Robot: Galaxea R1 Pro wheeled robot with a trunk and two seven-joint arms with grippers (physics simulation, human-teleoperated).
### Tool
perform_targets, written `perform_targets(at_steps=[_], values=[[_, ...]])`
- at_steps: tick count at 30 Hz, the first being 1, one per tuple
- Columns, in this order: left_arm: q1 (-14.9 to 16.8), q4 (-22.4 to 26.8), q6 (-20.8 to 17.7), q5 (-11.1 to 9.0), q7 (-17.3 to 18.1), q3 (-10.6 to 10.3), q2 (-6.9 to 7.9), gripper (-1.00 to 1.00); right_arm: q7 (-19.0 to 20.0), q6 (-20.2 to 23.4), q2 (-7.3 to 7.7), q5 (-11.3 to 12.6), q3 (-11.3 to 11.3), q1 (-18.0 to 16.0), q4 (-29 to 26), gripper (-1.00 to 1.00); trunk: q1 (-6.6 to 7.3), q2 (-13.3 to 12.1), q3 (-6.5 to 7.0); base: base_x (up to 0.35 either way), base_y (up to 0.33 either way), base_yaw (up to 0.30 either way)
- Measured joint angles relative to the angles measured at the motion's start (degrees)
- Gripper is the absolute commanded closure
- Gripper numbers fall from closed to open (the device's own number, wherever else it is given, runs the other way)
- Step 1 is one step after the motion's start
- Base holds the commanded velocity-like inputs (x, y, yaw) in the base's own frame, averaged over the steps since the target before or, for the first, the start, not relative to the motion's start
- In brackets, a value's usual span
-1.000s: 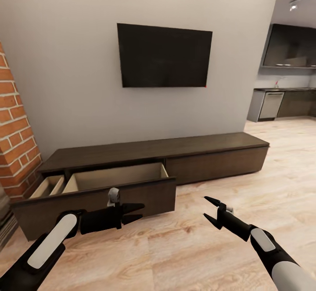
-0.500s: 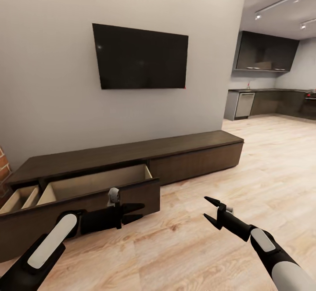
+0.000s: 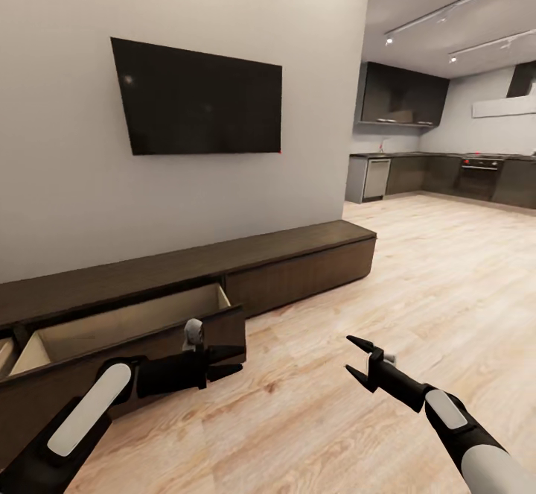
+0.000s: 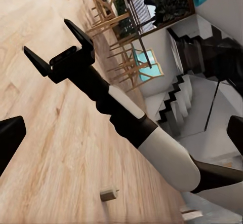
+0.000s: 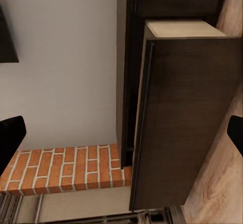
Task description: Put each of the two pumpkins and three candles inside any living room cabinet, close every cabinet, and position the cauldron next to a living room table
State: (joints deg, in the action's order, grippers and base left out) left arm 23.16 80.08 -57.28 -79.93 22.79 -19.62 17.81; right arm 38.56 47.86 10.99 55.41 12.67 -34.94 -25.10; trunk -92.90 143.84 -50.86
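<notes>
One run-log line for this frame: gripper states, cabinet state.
left gripper: open, empty | right gripper: open, empty | long dark-brown wood cabinet: beige-lined drawer pulled out

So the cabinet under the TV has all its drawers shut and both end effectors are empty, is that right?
Not quite. The cabinet under the TV has a drawer pulled out, its pale interior showing in the head view; the right wrist view shows it standing out too. The left end effector and right end effector are indeed empty.

A black television (image 3: 197, 99) hangs on the grey wall (image 3: 67, 203) above pale wood flooring (image 3: 417, 285), dark kitchen units (image 3: 447, 173) beyond
</notes>
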Motion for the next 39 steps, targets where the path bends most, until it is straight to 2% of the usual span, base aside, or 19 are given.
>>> perform_targets(at_steps=[10, 39], values=[[0.00, 0.00, 0.04, 0.28, 0.00, -0.33, -0.20, -1.00, 1.16, -0.05, -0.04, 0.00, 0.01, 0.00, 0.03, -1.00, 0.00, 0.00, 0.42, 0.000, 0.000, -0.272], [0.00, 0.00, 0.08, 0.32, 0.00, -0.29, -0.16, -1.00, 1.24, -0.17, 0.02, -0.01, 0.01, 0.00, 0.11, -1.00, 0.00, 0.00, 1.68, 0.000, 0.000, -0.271]])
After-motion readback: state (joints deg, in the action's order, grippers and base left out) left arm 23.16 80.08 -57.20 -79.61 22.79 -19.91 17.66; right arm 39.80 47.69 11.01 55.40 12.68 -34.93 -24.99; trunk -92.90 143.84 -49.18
